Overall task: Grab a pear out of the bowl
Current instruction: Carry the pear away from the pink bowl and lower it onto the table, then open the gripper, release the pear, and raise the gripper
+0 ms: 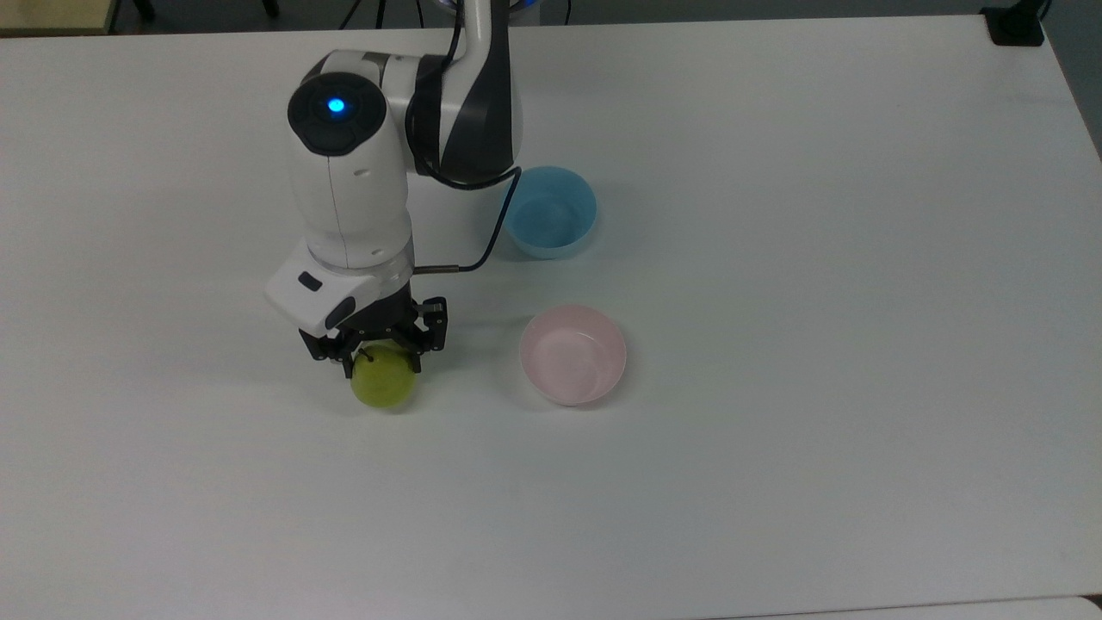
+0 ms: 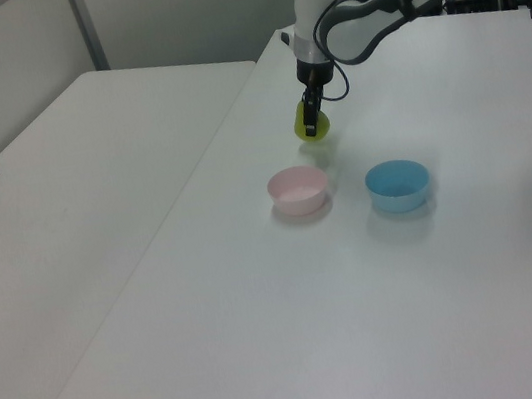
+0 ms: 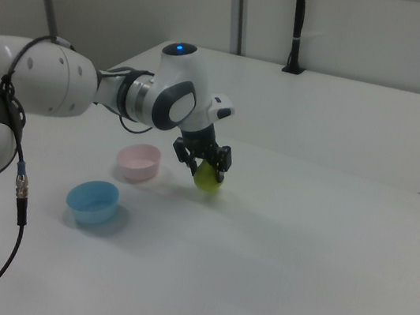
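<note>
- Beside the bowl [image 1: 572, 354], on the top view's left, the gripper [image 1: 380, 351] is clamped on the pear [image 1: 384, 381], low over the table [image 1: 775, 482].
- Pick looks done; next likely calls for setting the pear down and letting go.
</note>
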`<state>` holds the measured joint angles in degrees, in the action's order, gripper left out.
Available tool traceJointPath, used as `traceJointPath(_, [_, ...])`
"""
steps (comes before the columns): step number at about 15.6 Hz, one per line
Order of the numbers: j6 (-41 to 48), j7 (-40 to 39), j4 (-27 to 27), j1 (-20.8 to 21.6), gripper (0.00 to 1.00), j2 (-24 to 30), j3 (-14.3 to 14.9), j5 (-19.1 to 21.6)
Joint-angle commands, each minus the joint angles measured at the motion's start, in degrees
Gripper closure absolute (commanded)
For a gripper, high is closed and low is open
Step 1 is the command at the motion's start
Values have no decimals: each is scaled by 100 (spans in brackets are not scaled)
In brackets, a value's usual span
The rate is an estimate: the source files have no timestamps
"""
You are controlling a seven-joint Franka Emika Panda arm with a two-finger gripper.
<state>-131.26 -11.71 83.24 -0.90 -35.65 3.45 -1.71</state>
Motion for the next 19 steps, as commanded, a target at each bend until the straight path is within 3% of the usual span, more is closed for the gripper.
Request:
traceJointPath(1, [-251,-50,26,28,31,-91,15,-242])
traceJointPath(4, [-251,-50,26,28,0,-74,15,-251])
traceJointPath(9, [3,-15,271,54,0,513,15,-251])
traceJointPath(14, [1241,467,351,186,0,1384,-28,-242])
traceJointPath(19, [2436,1144,369,581,0,2148,-28,-242])
